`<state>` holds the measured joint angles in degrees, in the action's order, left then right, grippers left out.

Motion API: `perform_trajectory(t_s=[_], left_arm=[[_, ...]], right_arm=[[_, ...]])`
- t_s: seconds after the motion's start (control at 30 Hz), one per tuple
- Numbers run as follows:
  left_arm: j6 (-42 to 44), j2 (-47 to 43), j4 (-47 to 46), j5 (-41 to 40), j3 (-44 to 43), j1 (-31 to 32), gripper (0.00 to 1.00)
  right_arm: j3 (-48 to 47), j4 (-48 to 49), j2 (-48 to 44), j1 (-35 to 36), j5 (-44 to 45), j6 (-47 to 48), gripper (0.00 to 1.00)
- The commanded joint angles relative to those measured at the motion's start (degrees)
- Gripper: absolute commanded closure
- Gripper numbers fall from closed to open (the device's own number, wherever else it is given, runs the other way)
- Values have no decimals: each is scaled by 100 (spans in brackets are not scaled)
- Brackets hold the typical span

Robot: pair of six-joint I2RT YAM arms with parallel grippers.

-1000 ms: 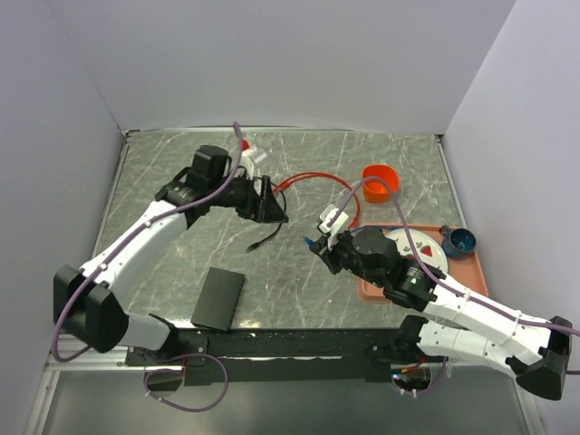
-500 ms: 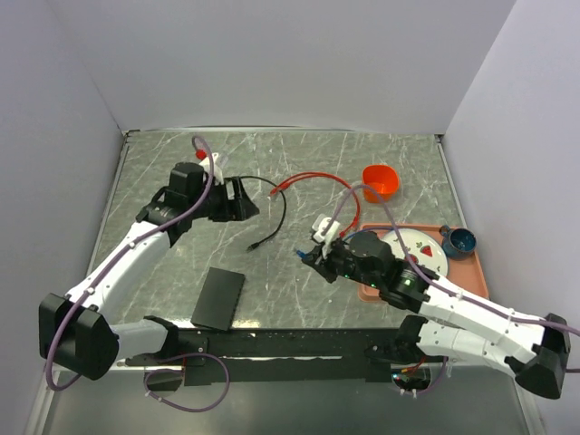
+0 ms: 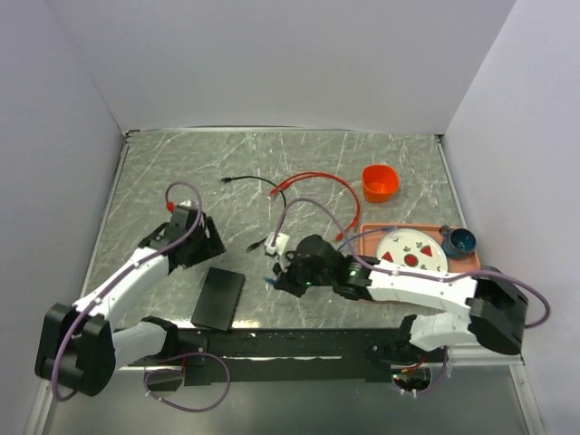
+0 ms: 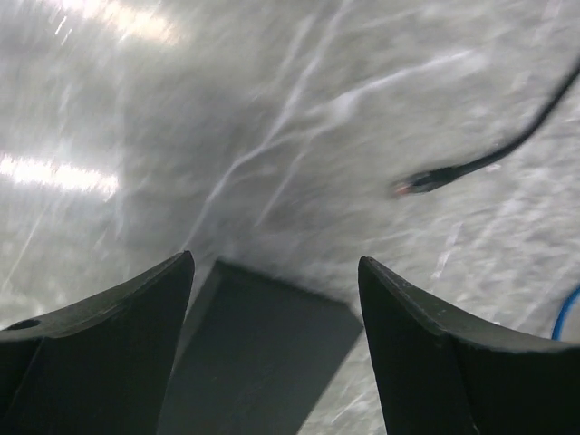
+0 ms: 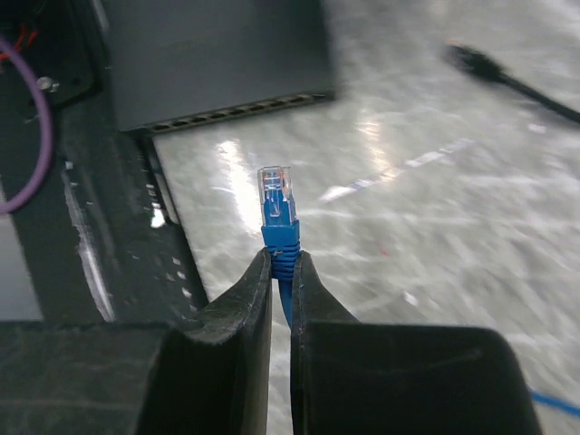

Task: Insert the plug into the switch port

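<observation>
The thin matte-black box (image 3: 218,298) lies flat near the table's front edge, and the right wrist view shows a row of small ports (image 5: 237,108) along its side. My right gripper (image 3: 277,280) is shut on a blue plug (image 5: 277,207) with a clear tip. The plug points toward the box, a short gap away from the ports. My left gripper (image 3: 205,243) is open and empty, just beyond the box's far edge. In the left wrist view the box (image 4: 263,355) lies below and between the open fingers (image 4: 145,308).
A loose black cable (image 3: 263,193) and a red cable (image 3: 313,178) lie mid-table. An orange cup (image 3: 380,182) stands at the back right. A salmon-pink tray (image 3: 466,270) holds a white plate (image 3: 412,249) and a blue mug (image 3: 459,241). A black base rail (image 3: 299,343) runs along the near edge.
My left arm has drawn back from mid-table toward the box, leaving the black cable on the table. My right gripper has moved left toward the box with the blue plug.
</observation>
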<state>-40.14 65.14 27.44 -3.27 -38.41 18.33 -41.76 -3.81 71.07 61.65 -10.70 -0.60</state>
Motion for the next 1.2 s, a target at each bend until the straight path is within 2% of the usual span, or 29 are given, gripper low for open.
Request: perform_trajectory(t_s=[0.0, 0.2, 0.57, 1.17], left_arm=[[-872, -669, -20, -394, 457, -13, 23], [-1294, -1144, -63, -491, 853, 48, 22], [-1084, -810, -626, 11, 1196, 66, 24], [-978, -459, -1118, 274, 1477, 66, 29]], right_arm=[[-464, 609, 670, 347, -90, -467, 100], [-904, 847, 1778, 594, -143, -801, 100], [-1177, 1111, 2850, 603, 287, -924, 100], [-755, 1594, 2992, 603, 1192, -1118, 100]])
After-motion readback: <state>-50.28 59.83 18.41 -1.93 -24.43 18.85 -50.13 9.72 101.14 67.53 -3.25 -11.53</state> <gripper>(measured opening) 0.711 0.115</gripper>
